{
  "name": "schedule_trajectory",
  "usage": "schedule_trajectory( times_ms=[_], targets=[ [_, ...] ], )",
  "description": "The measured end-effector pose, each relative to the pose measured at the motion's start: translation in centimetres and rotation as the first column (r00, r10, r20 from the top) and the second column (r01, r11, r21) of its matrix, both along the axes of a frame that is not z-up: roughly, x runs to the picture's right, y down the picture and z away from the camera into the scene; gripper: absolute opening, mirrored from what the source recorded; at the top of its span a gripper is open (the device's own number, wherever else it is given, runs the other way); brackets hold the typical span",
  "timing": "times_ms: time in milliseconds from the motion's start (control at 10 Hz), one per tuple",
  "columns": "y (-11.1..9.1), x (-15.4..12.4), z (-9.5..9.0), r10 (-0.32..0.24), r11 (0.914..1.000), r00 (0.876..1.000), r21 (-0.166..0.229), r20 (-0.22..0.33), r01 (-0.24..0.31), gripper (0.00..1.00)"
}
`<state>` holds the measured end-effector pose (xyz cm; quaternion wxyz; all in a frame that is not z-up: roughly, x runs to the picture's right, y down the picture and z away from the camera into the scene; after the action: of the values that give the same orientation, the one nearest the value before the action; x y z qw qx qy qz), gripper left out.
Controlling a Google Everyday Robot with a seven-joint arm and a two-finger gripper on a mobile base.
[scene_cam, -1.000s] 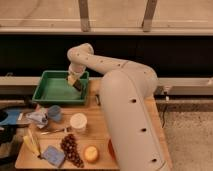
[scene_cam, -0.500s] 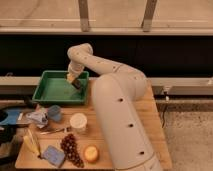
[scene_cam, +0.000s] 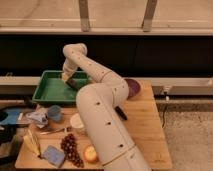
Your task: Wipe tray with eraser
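Mid-wipe: arm sweeps the eraser across the green tray

Broadly, the white, thick-jointed robot arm [scene_cam: 102, 107] fills the middle of the view, rising from the near edge of the pale wooden counter [scene_cam: 145, 125] and folding over to reach down into the large shallow rectangular green plastic tray [scene_cam: 50, 92] at the counter's far left. Compared with a second ago, the wrist has shifted a little toward the tray's left-hand side and the near body of the arm has swung, while the tray itself has stayed put; I read that as a wiping stroke under way, not a pick-up or a retreat.

Next in size, the tray lies with its long axis running left to right along the counter's back edge, open side up.

The pincer [scene_cam: 68, 80] hangs just above the tray's right part, pointing down. Whether it is open or closed I cannot tell. A small dark flat block, seemingly the black eraser [scene_cam: 73, 83], sits at its tip, low over the tray floor; its long axis appears to slant from upper left to lower right, though contact with the floor is not clear.

Judging by this, the wipe is partly done, with the tray's left half yet to be covered.
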<state>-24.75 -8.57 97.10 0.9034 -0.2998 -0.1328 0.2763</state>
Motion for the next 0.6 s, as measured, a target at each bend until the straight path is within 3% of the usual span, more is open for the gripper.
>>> schedule_trajectory(
  times_ms=[400,600],
  targets=[
    [3.7,-2.6,-4.4,-0.053,0.9983,0.995,-0.019,0.088,0.055,0.00],
    [5.8,-2.7,-6.1,-0.053,0.9978,0.994,-0.035,0.092,0.056,0.00]
  ],
)
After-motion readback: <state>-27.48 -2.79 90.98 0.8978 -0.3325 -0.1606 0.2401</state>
